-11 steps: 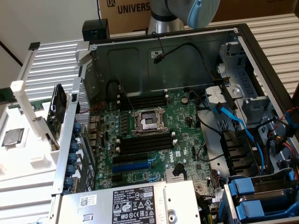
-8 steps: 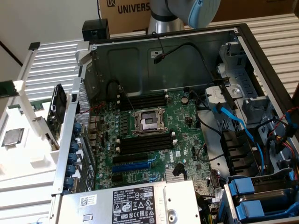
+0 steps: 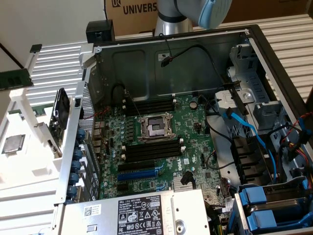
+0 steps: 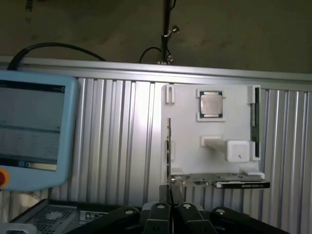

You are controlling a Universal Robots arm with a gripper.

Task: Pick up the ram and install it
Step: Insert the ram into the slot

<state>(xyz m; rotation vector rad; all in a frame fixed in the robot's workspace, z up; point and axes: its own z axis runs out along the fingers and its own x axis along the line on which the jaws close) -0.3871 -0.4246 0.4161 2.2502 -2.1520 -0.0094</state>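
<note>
My pincer point(image 4: 168, 209) hangs closed, with a ram stick in it, facing the white holder point(image 4: 185, 112) on the worktop point(image 4: 112, 141). Another ram point(image 4: 254, 124) stick stands on edge along the holder's side, past the processor point(image 4: 211, 104). I reckon it is clipped upright so its flat faces can be pinched.

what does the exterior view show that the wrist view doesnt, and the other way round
Exterior view: the open computer case, its motherboard with long black slots, and the arm above it. Wrist view: the gripper and a light blue pendant with a screen. Both: the white holder, with a ram stick at one edge of it and the square processor chip.
</note>
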